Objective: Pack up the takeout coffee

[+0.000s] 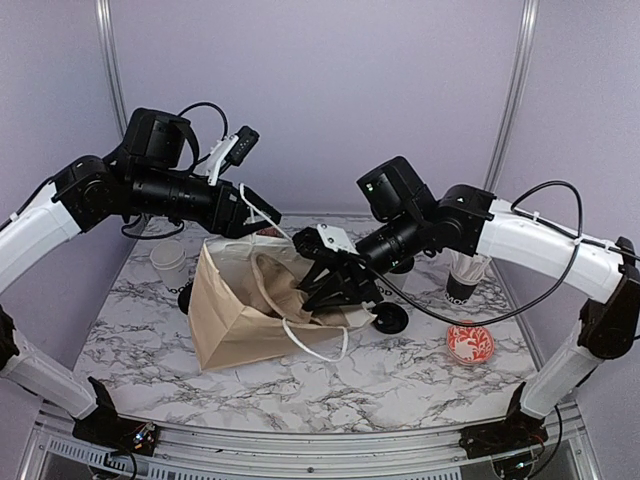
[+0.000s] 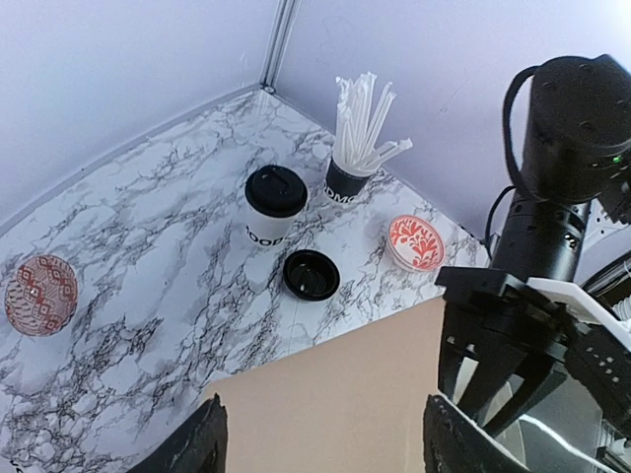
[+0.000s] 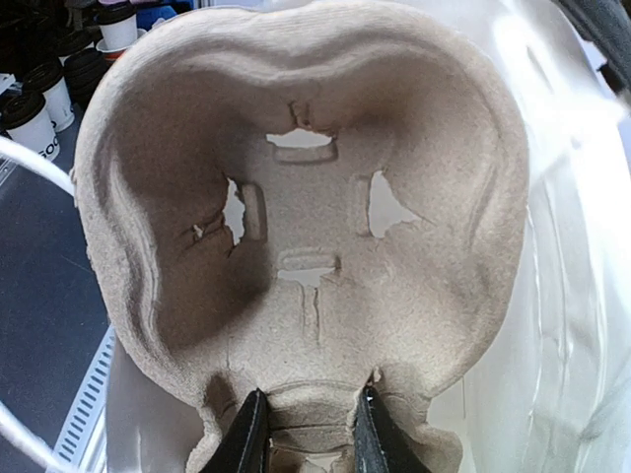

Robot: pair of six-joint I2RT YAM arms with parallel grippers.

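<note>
Fingers (image 2: 320, 448) well short of coffee (image 2: 273, 205)

Even bright light, soft shadows, glare right

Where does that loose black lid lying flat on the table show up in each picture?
Top external: the black lid lies right of the paper bag, centre-right.
Left wrist: the lid is mid-picture, just in front of the lidded cup.
Right wrist: not in it.
Shared landmark: the dark cup of white sticks.
</note>
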